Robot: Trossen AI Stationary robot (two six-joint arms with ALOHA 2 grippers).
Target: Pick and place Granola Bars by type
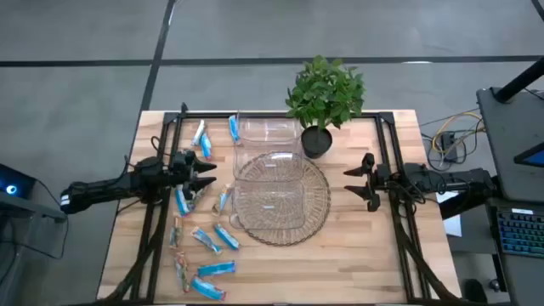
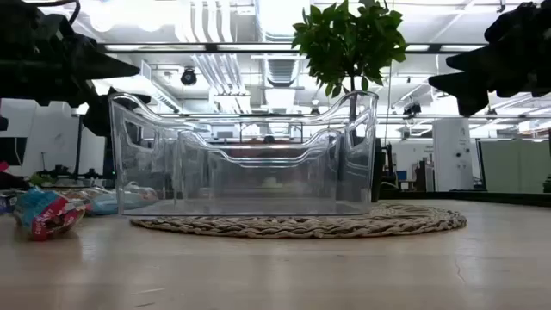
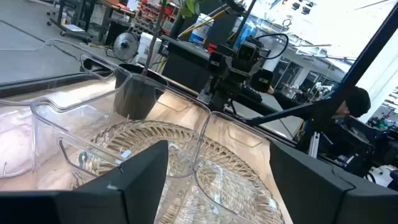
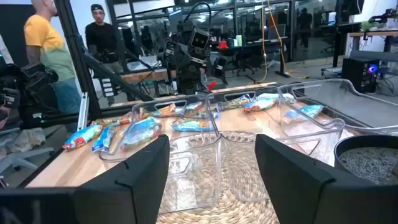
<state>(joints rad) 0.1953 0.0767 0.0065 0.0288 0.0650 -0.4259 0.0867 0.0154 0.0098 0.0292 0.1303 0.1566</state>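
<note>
Several granola bars in blue wrappers (image 1: 204, 238) lie flat on the left part of the table, some near the far edge (image 1: 206, 146); the right wrist view shows them in a row (image 4: 143, 130). One bar (image 2: 47, 211) shows at the low view's left. My left gripper (image 1: 204, 176) hovers open above the bars, pointing at the clear container (image 1: 268, 191) on the woven mat (image 1: 319, 212). Nothing is between its fingers (image 3: 217, 180). My right gripper (image 1: 353, 183) hangs open right of the mat, above the table, also empty (image 4: 211, 168).
A second clear container (image 1: 270, 134) stands on the table behind the mat. A potted plant (image 1: 325, 93) stands at the far edge, right of it. Bare wood lies along the near edge and at the right. People stand beyond the table (image 4: 46, 50).
</note>
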